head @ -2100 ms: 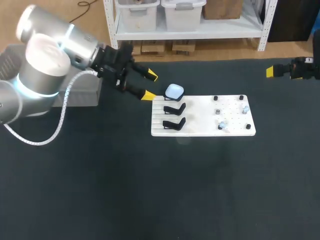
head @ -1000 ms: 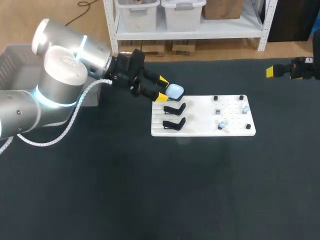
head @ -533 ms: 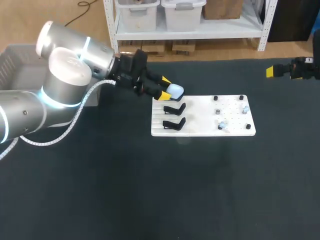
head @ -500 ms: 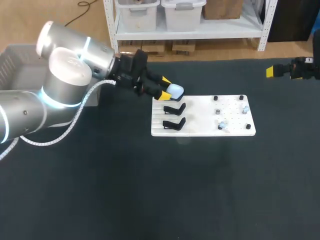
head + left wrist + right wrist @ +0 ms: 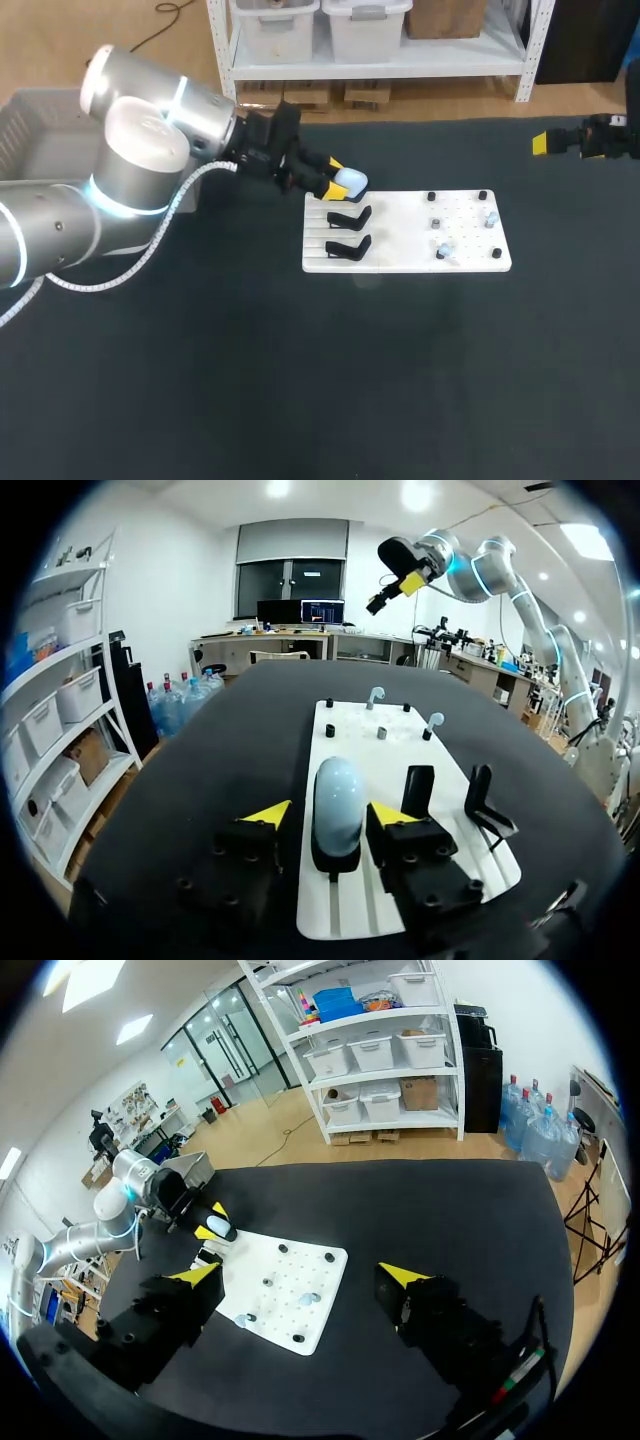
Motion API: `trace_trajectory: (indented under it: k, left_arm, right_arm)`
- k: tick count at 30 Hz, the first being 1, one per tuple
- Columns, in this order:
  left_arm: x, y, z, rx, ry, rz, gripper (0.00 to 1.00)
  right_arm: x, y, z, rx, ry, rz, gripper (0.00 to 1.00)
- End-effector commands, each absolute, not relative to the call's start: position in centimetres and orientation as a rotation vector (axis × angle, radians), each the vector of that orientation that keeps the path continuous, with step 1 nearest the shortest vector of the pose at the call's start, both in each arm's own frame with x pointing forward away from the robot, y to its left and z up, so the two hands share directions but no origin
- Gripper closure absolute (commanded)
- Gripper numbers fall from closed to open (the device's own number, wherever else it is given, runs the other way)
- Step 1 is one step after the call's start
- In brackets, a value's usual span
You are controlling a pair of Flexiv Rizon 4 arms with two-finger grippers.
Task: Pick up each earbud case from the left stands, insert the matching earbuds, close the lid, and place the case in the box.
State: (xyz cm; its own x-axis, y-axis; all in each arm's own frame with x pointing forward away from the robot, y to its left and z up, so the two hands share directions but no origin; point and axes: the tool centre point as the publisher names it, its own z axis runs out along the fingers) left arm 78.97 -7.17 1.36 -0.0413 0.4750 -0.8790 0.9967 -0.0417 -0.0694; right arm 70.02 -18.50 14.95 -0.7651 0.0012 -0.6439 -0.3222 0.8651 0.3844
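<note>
Case (image 5: 350, 182) pale blue; board (image 5: 400, 236) white; stands (image 5: 349, 217) black; table (image 5: 300, 380) black; jaws yellow-tipped; arm (image 5: 140, 150) silver, blue ring.

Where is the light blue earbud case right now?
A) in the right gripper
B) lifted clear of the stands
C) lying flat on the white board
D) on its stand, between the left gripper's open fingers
D: the earbud case sits on its stand, with the left gripper flanking it, gaps at both tips.
</note>
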Motion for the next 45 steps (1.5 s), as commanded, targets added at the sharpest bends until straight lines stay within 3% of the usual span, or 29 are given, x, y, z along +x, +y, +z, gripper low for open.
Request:
trace_trajectory:
  k: [1, 12, 23, 27, 29, 45]
  left_arm:
    - [79.2, -7.3, 1.0, 1.588, 1.578, -1.027, 0.55]
    - [78.9, -7.5, 0.9, 1.584, 1.578, -1.034, 0.56]
    - [78.5, -7.7, 1.0, 1.586, 1.567, -1.033, 0.64]
    - [78.4, -7.6, 1.0, 1.587, 1.565, -1.031, 0.84]
    - [78.3, -7.5, 1.0, 1.587, 1.564, -1.03, 1.0]
    - [76.3, -5.3, 6.2, 1.5, 1.432, -1.028, 1.0]
  right_arm:
    - [70.0, -18.5, 15.0, -0.231, 2.372, 0.637, 0.0]
    - [70.0, -18.5, 15.0, -0.231, 2.372, 0.637, 0.0]
    - [70.0, -18.5, 15.0, -0.231, 2.372, 0.637, 0.0]
    - [70.0, -18.5, 15.0, -0.231, 2.372, 0.637, 0.0]
    - [70.0, -18.5, 15.0, -0.231, 2.372, 0.637, 0.0]
    - [70.0, -18.5, 15.0, -0.231, 2.372, 0.637, 0.0]
